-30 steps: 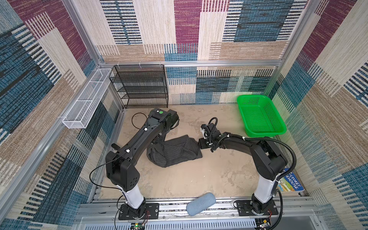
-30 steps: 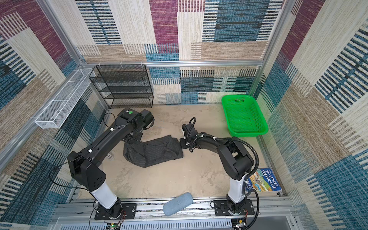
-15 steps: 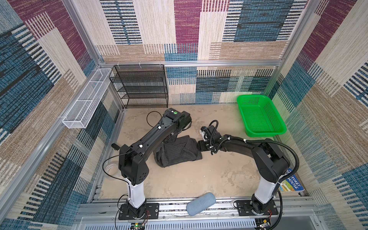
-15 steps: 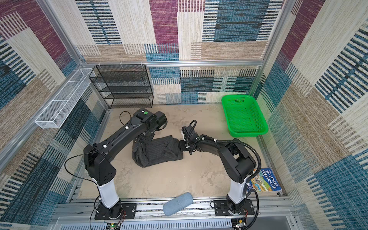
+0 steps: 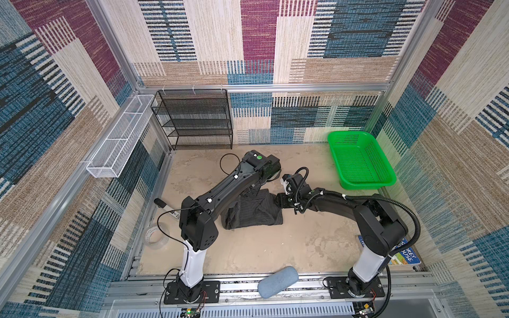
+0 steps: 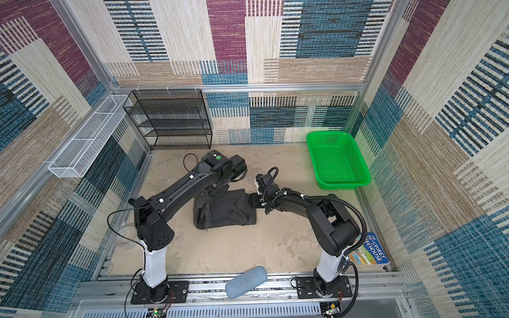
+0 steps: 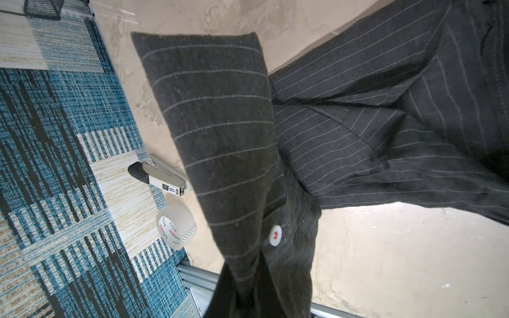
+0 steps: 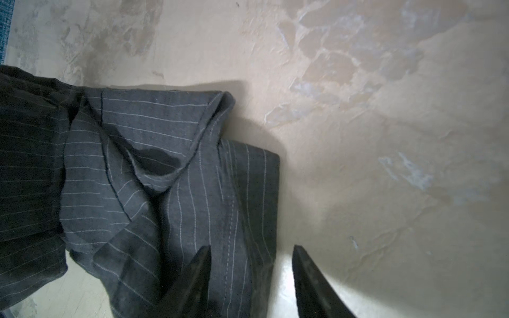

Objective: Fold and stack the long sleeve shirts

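Shirt [image 5: 253, 212] bunched mid-table, long axis 9-to-3. Left gripper [image 6: 219, 190] clamped on cuff [image 7: 209, 124], holding it up at shirt's 12 o'clock edge. Right gripper [image 8: 251, 246] half-spread, straddling 2 o'clock corner, nothing pinched. Right arm nearer that corner.

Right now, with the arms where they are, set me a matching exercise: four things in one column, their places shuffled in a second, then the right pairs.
Things
1. shirt
2. green basket
3. black mesh rack
4. book

Places
A. far left, against the back wall
B. near right corner
C. in the middle
D. far right corner

Pairs: 1-C, 2-D, 3-A, 4-B
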Action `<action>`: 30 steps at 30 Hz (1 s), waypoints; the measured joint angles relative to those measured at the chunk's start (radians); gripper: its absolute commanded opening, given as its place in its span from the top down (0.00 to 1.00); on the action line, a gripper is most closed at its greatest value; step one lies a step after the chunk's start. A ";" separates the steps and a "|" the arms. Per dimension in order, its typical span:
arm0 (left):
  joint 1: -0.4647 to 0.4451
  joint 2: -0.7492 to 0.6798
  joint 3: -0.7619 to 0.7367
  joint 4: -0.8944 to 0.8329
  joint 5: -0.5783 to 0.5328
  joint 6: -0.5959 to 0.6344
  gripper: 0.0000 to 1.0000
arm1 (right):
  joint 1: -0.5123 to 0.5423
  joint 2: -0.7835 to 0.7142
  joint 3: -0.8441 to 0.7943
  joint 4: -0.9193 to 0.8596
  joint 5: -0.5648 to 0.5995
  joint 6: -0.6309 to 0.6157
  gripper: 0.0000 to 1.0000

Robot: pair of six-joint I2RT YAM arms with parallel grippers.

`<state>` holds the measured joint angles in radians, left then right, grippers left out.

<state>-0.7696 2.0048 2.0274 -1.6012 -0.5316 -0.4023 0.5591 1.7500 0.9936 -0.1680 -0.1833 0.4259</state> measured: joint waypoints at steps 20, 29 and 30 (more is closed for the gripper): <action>-0.166 0.139 0.228 -0.001 0.196 -0.115 0.23 | -0.053 -0.084 -0.071 -0.008 0.100 0.073 0.48; -0.155 0.026 0.230 0.015 0.182 -0.164 0.24 | -0.047 -0.227 -0.087 -0.103 0.172 0.085 0.47; -0.148 -0.013 0.198 0.019 0.173 -0.171 0.25 | -0.035 -0.245 -0.081 -0.125 0.193 0.086 0.47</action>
<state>-0.9173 1.9923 2.2250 -1.5822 -0.3584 -0.5735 0.5243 1.5055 0.9123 -0.2928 0.0093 0.5117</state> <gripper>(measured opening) 0.771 0.527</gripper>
